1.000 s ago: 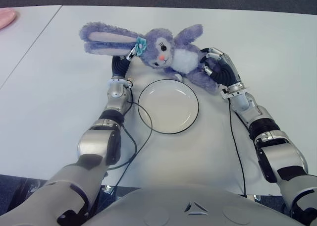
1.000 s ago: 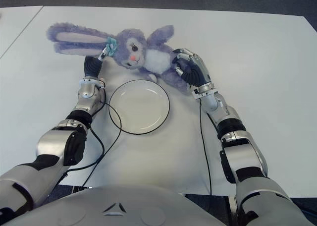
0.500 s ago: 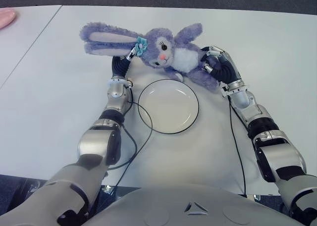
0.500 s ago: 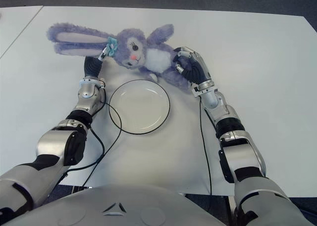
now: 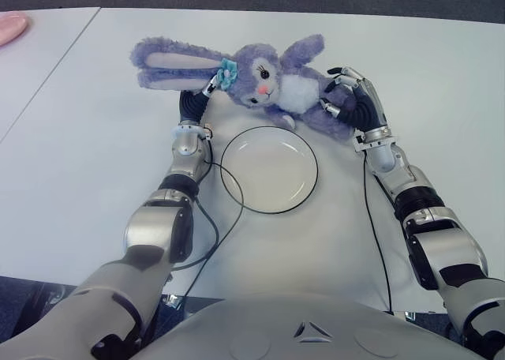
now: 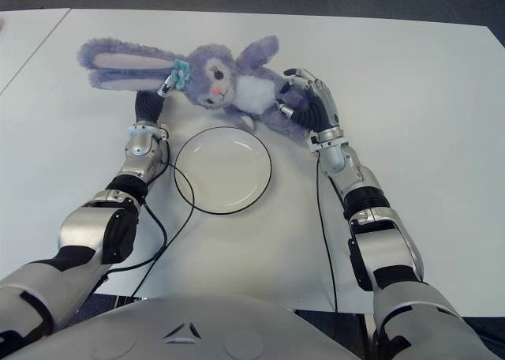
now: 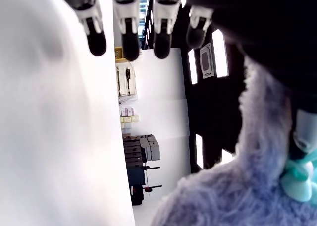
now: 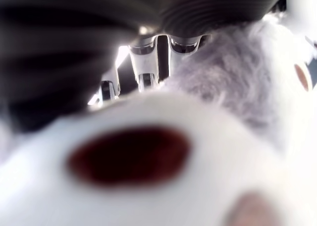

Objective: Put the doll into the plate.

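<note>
Doll: purple plush rabbit doll [image 5: 272, 88] lies on the white bench [image 5: 95, 170], just beyond the plate.
Plate: white round black-rimmed plate [image 5: 269, 169], empty.
Left robot hand [image 5: 192, 101]: under the rabbit's ear, fingers straight, gripping nothing.
Right robot hand [image 5: 353, 99]: fingers curled around the doll's lower body.
</note>
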